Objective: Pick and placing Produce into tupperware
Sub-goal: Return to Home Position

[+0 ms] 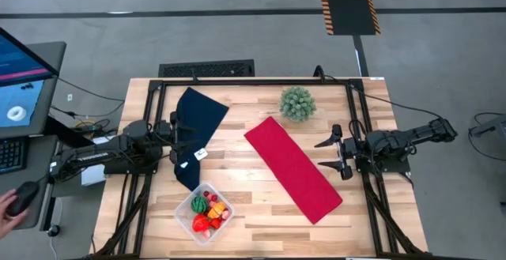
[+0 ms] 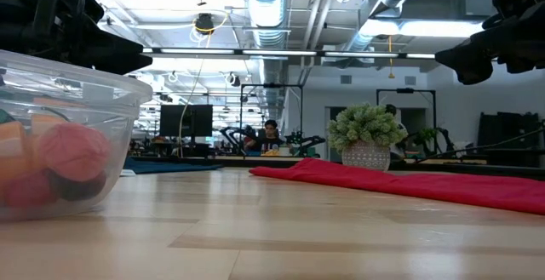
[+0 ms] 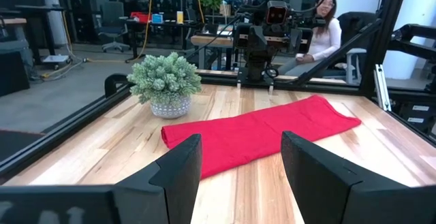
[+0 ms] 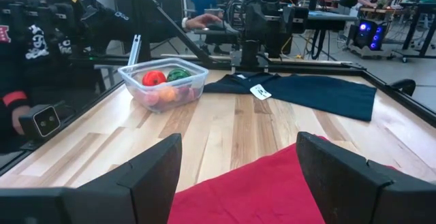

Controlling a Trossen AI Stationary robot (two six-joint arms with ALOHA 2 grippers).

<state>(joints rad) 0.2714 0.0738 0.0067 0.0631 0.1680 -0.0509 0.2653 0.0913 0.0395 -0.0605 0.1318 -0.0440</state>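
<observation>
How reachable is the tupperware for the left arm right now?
Probably yes. The left gripper hangs open above the dark blue cloth, and the tupperware sits close by on the same side of the table. Only flat cloth and bare wood lie between them, and its top is open.

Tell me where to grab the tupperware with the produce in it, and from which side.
Take the tupperware by its thin side wall, coming straight down with the nearer left claw, one finger inside and one outside. It is open-topped and probably too broad to span. The produce heaps toward the middle, so the wall facing that arm looks freest.
</observation>
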